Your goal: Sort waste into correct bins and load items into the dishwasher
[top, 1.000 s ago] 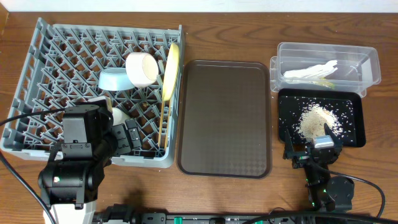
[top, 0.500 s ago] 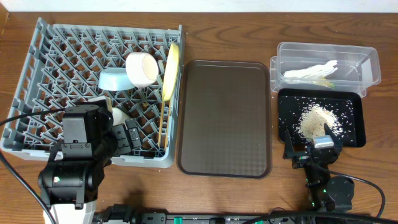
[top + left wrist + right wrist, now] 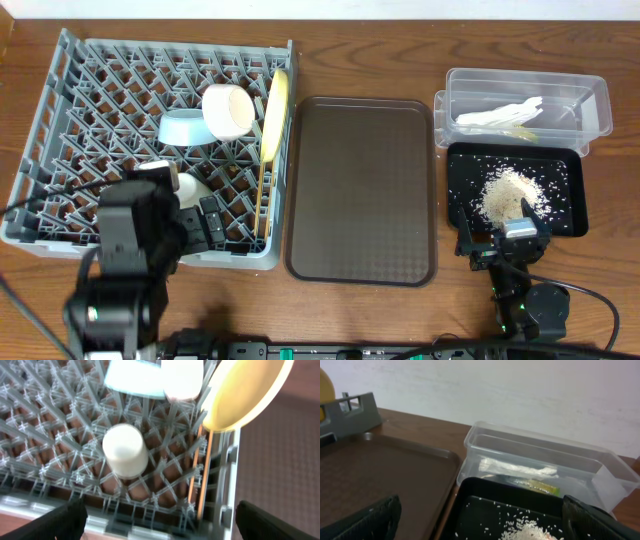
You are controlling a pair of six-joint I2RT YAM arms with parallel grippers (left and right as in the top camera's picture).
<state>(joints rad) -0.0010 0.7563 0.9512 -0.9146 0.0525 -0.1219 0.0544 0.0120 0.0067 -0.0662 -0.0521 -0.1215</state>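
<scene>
The left arm [image 3: 128, 240] is black, boxy and bulky; the slimmer right arm [image 3: 507, 242] bears a silver plate. Thin black cables [image 3: 585, 290] trail from both. The fingers [image 3: 60, 521] are matte black.

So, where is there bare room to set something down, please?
The flat brown serving tray, between the grey plastic dish rack and shallow black tray, is bare. Crowded: the rack's half beside it; rice litters the black tray.

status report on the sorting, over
Left gripper open, right gripper open, both empty. Plate, cup, blue bowl in rack. Rice in black tray, paper in clear tub. Nothing blocking.
</scene>
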